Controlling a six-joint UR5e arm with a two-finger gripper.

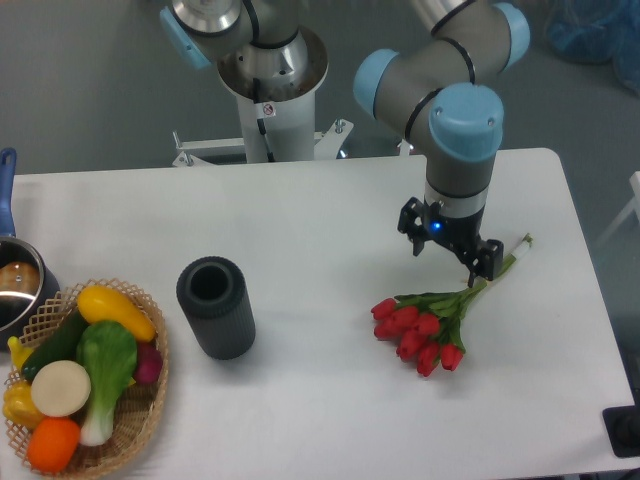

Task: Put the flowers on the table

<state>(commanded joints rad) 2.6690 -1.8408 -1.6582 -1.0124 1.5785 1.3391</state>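
My claw [452, 252] is hovering over the right half of the table [330, 210], fingers spread apart, gripping nothing. One fingertip is sitting right at the stem end of the flowers [432, 322]; can't tell if it's touching. The flowers are lying flat on the tabletop, red buds pointing toward the front-left, pale green stems trailing up toward the right edge. A dark cylinder [216, 306] is standing well to the left of them. A wicker basket [140, 420] of vegetables is sitting at the front-left corner.
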